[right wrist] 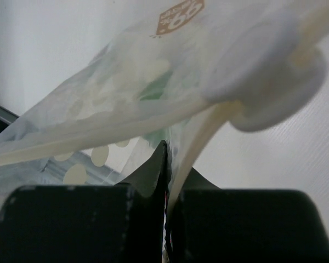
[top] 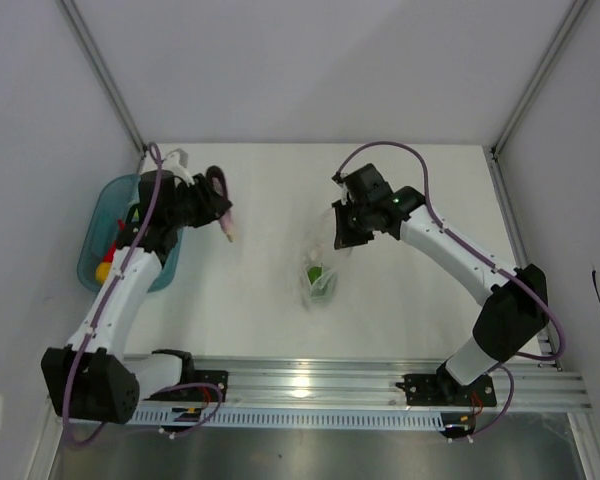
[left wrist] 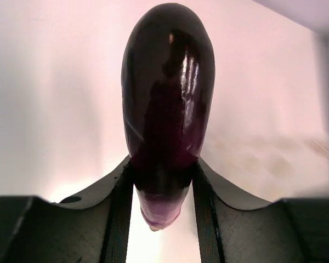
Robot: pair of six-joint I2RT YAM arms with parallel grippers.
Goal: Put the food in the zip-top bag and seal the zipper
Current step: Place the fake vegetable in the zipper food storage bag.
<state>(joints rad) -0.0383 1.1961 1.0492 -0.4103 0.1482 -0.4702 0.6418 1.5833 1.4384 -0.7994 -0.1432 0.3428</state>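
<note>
The white table (top: 280,190) carries a teal translucent plastic tray (top: 98,225) out at nine o'clock. Near the middle hangs the clear, dotted zip-top bag (top: 325,292), lifted by its twelve o'clock edge. The right gripper (right wrist: 165,150) has that edge pinched with its jaws fully closed. At ten o'clock from the bag, the left gripper (left wrist: 162,170) holds a glossy purple toy eggplant (left wrist: 167,93), jaws partway apart and clamped on its sides. A small green toy vegetable (top: 315,273) sits inside the bag. A yellow toy pepper (top: 102,270) and a red toy chili (top: 110,250) lie in the tray.
</note>
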